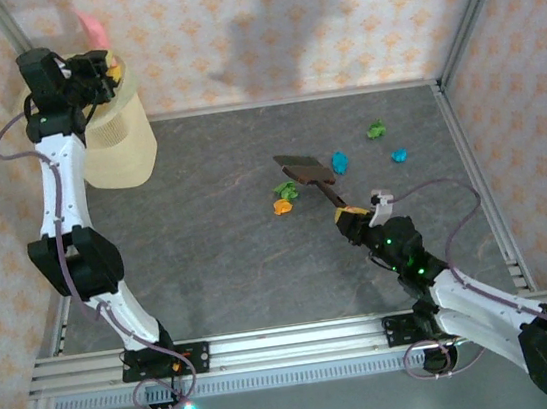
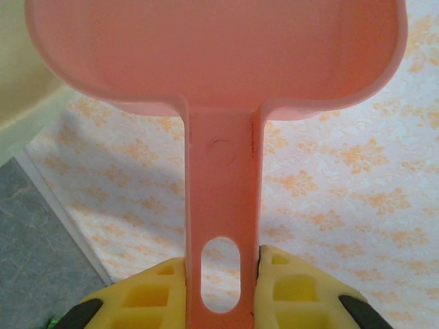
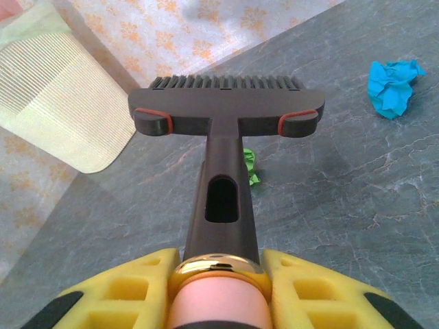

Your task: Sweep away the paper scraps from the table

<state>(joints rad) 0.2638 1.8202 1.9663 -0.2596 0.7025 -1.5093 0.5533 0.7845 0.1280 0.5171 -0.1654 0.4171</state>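
From the top external view, the paper scraps (image 1: 340, 162) lay on the right half of the table (image 1: 205, 223), a dark grey stone-patterned slab. There were two green, two teal-blue and one orange wad. One green and the orange wad sat just beside the head of the brush (image 1: 308, 172), and the rest lay beyond it.

The right wrist view added detail. It showed one sharply creased teal-blue wad and one green wad partly hidden behind the brush handle. The brush was matt dark plastic and T-shaped, with a row of short bristles, two red inserts, a slotted handle and a brass-coloured collar. The right gripper (image 3: 216, 291) was clamped on that handle.

The left gripper (image 1: 100, 71) hung above a cream bin (image 1: 119, 144), whose wall appeared finely ribbed in the right wrist view. In the left wrist view, its yellow cellular fingers (image 2: 154, 295) were closed on the flat, slotted handle of a smooth pink dustpan (image 2: 219, 68).
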